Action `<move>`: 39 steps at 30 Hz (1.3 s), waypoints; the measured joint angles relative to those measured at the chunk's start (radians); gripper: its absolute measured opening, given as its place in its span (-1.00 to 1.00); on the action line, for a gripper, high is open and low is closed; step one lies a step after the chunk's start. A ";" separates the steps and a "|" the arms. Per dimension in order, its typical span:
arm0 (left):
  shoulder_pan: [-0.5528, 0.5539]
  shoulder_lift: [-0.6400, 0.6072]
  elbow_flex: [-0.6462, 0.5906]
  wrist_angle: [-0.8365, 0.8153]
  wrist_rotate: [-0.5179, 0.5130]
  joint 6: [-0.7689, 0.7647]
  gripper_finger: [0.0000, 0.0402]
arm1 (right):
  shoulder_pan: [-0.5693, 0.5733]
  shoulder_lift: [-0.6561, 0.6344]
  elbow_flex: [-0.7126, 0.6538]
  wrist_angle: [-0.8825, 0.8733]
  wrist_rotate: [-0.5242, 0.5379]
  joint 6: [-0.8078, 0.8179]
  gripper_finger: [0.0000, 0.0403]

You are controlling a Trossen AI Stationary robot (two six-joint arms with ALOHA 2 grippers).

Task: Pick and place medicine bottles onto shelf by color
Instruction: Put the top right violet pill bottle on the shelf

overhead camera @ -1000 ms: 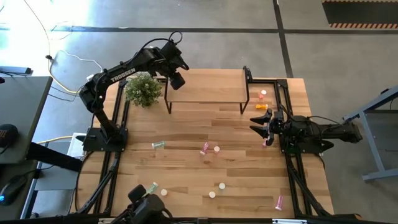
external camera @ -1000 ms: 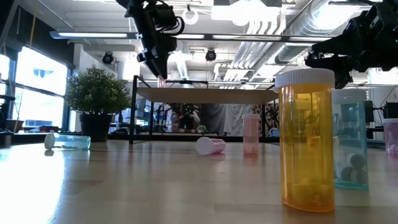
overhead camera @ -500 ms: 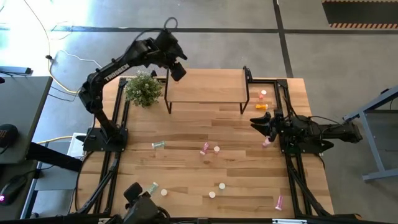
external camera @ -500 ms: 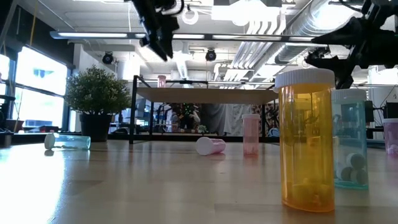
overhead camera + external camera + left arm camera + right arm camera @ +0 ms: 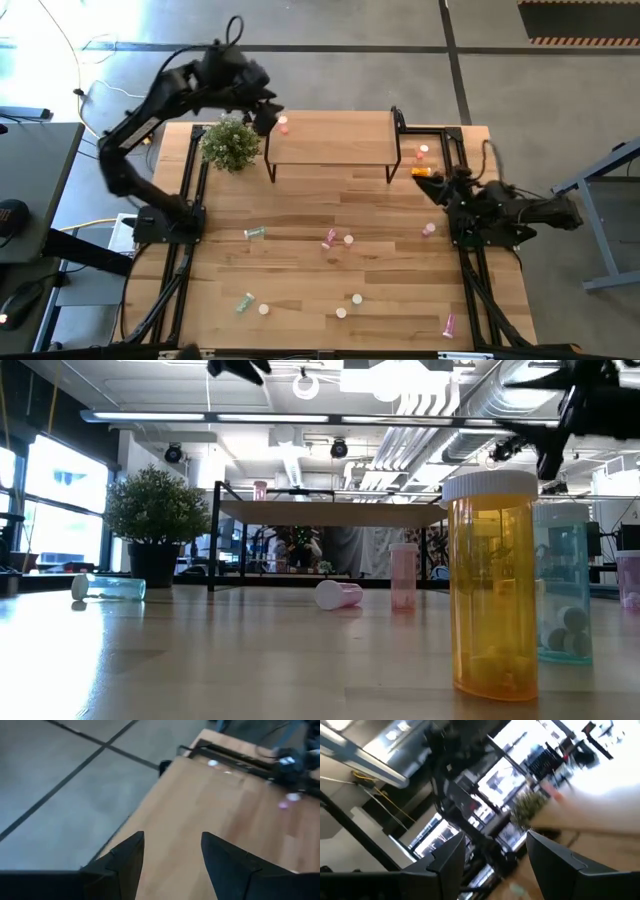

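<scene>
The light-wood shelf (image 5: 335,140) stands at the table's far middle. One pink bottle (image 5: 284,124) stands upright on its left end, and it also shows in the low view (image 5: 260,490). My left gripper (image 5: 264,114) is open and empty, high above the shelf's left end (image 5: 172,836). My right gripper (image 5: 434,186) is open and empty at the table's right edge (image 5: 495,836), tipped upward. An orange bottle (image 5: 424,172) lies just beyond it, and a pink one (image 5: 428,229) stands just nearer. Several more bottles lie or stand about the table, among them a green one (image 5: 255,232) and a pink one (image 5: 329,238).
A potted plant (image 5: 232,143) stands left of the shelf. Another pink bottle (image 5: 424,152) stands right of the shelf. Bottles are scattered over the near half. In the low view an orange bottle (image 5: 490,585) and a teal one (image 5: 565,585) stand close.
My left gripper has risen from the shelf's left end and drawn back toward the table's far left corner. The pink bottle it was over stays standing on the shelf. My right gripper has gone up and toward the far edge and has tipped upward.
</scene>
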 joint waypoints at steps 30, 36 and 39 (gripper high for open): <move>-0.458 -0.535 -0.862 0.638 -0.049 -0.274 -0.09 | 0.091 0.700 0.621 -0.734 -0.216 0.603 0.00; -0.474 -0.549 -0.862 0.639 -0.048 -0.227 -0.09 | 0.200 0.847 0.621 -0.772 -0.202 0.830 0.00; -0.474 -0.553 -0.863 0.635 -0.045 -0.223 -0.09 | 0.256 0.910 0.621 -0.773 -0.194 0.935 0.00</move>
